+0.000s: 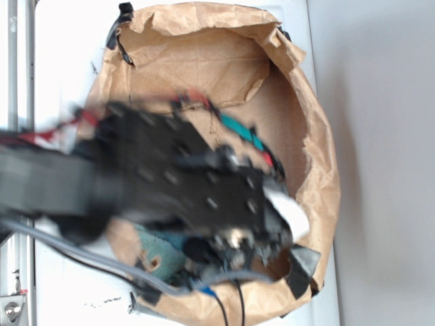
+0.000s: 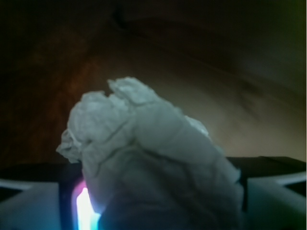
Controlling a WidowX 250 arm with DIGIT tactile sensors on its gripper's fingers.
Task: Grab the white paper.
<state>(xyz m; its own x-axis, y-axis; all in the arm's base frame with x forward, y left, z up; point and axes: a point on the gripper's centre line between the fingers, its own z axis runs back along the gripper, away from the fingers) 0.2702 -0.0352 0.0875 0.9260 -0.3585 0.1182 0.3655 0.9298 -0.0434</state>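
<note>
The white paper (image 2: pixel 144 143) is a wrinkled, pale grey wad that fills the middle of the wrist view. It sits between my gripper's (image 2: pixel 153 201) two fingers, whose pale pads (image 2: pixel 29 201) show low at either side and press against it. In the exterior view, my gripper (image 1: pixel 280 204) reaches into the big brown bag. The white paper (image 1: pixel 293 217) shows as a bright patch at its tip, near the bag's right wall. The blurred black arm hides most of the wad there.
The brown paper bag (image 1: pixel 204 27) lies open with crumpled walls all round my gripper. A teal cloth (image 1: pixel 160 248) lies inside it under the arm, at the lower left. Black cables (image 1: pixel 231 302) trail over the bag's near edge.
</note>
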